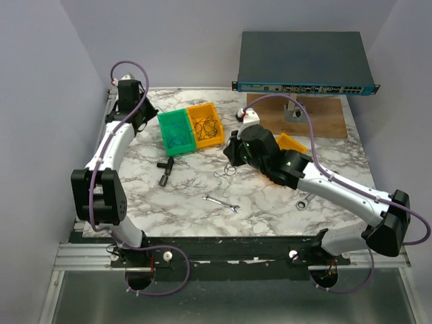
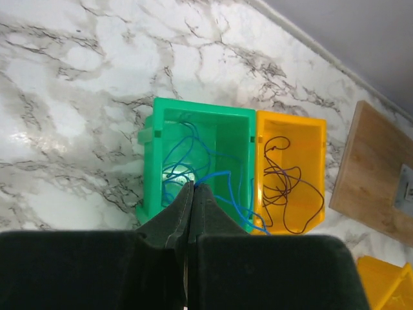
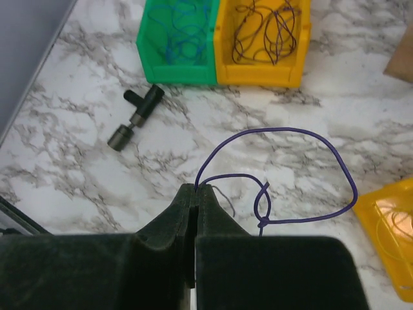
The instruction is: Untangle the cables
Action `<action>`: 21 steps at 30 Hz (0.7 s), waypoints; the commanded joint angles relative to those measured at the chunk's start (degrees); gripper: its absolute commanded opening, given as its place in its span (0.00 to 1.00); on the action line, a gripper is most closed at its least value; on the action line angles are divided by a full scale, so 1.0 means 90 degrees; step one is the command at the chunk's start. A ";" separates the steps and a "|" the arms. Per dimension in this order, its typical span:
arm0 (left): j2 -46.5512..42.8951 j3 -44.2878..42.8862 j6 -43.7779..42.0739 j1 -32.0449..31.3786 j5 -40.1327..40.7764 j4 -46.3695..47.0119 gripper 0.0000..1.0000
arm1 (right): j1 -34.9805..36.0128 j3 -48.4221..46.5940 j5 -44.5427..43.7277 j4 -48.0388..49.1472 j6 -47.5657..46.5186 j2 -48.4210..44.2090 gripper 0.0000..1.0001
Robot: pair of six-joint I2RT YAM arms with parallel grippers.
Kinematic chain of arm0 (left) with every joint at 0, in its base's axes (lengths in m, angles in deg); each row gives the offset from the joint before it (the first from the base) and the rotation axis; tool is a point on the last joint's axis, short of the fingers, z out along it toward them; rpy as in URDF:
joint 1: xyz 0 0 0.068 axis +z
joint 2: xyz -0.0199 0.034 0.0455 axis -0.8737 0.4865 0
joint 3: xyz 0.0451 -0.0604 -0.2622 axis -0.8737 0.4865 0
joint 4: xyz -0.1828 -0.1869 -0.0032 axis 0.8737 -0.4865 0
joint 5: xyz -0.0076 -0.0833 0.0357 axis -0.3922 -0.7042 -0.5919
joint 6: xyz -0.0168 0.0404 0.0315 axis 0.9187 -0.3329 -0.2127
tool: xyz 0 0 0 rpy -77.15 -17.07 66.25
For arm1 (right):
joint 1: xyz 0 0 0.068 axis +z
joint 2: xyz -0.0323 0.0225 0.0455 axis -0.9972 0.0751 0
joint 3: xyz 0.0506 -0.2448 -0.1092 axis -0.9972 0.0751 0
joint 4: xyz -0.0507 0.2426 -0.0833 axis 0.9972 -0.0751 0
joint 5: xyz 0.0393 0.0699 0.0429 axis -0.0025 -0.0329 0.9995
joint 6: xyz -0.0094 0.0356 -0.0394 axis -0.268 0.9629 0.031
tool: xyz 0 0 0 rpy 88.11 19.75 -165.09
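The left gripper (image 2: 192, 191) has its jaws pressed together, pointed at the green bin (image 2: 150, 168) where the blue cables (image 3: 175, 32) lie coiled. Touching that bin's right side, the yellow bin (image 2: 290, 120) holds dark cables (image 2: 284, 178). Further right, the right gripper (image 3: 196, 191) has its jaws closed on a purple cable (image 3: 290, 131), which loops through one knot above the marble table (image 3: 84, 181); the markings on the network switch (image 1: 304, 64) at the back are too small to read.

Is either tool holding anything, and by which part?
The right tool pinches the thin purple cable at the left end of its loop. The left tool is shut, holding a thin blue cable at its fingertips.
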 commanded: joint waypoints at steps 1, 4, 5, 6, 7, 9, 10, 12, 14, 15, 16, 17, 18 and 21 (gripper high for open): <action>0.0763 -0.0714 -0.0246 -0.0484 0.0865 -0.0425 0.00 | -0.0114 -0.0936 -0.0239 0.0138 -0.0419 0.0577 0.01; 0.1369 -0.1209 -0.0353 -0.0636 0.1052 -0.0957 0.00 | -0.0181 -0.1653 -0.0207 0.0172 -0.0532 0.0926 0.01; 0.1599 -0.1412 -0.0370 -0.0670 0.1054 -0.1108 0.00 | -0.0211 -0.1892 -0.0226 0.0208 -0.0582 0.1027 0.01; 0.1785 -0.1572 -0.0382 -0.0689 0.1073 -0.1320 0.00 | -0.0244 -0.2109 -0.0257 0.0214 -0.0621 0.1151 0.01; 0.2004 -0.1785 -0.0400 -0.0708 0.1119 -0.1502 0.00 | -0.0276 -0.2364 -0.0311 0.0214 -0.0656 0.1271 0.01; 0.2393 -0.2192 -0.0419 -0.0748 0.1203 -0.1909 0.00 | -0.0339 -0.2732 -0.0497 0.0323 -0.0732 0.1545 0.01; 0.2553 -0.2359 -0.0465 -0.0770 0.1191 -0.2094 0.00 | -0.0381 -0.2857 -0.0626 0.0408 -0.0731 0.1658 0.01; 0.2867 -0.2733 -0.0511 -0.0818 0.1269 -0.2415 0.01 | -0.0482 -0.3033 -0.0777 0.0733 -0.0783 0.1874 0.01; 0.3136 -0.3053 -0.0648 -0.0866 0.1418 -0.2639 0.01 | -0.0608 -0.3226 -0.0726 0.1036 -0.0833 0.2135 0.01; 0.3232 -0.3194 -0.0679 -0.0878 0.1660 -0.2803 0.01 | -0.0672 -0.3321 -0.0700 0.1160 -0.0846 0.2294 0.01; 0.3303 -0.3305 -0.0769 -0.0878 0.1812 -0.2883 0.01 | -0.0743 -0.3416 -0.0670 0.1317 -0.0897 0.2442 0.01; 0.3348 -0.3408 -0.0844 -0.0878 0.2024 -0.3016 0.01 | -0.0804 -0.3541 -0.0642 0.1394 -0.0944 0.2646 0.01; 0.3367 -0.3545 -0.0878 -0.0881 0.2274 -0.3188 0.01 | -0.0857 -0.3714 -0.0602 0.1435 -0.0975 0.2856 0.01; 0.3152 -0.3483 -0.1115 -0.0879 0.2925 -0.3242 0.00 | -0.0999 -0.4210 -0.0442 0.1496 -0.1123 0.3467 0.01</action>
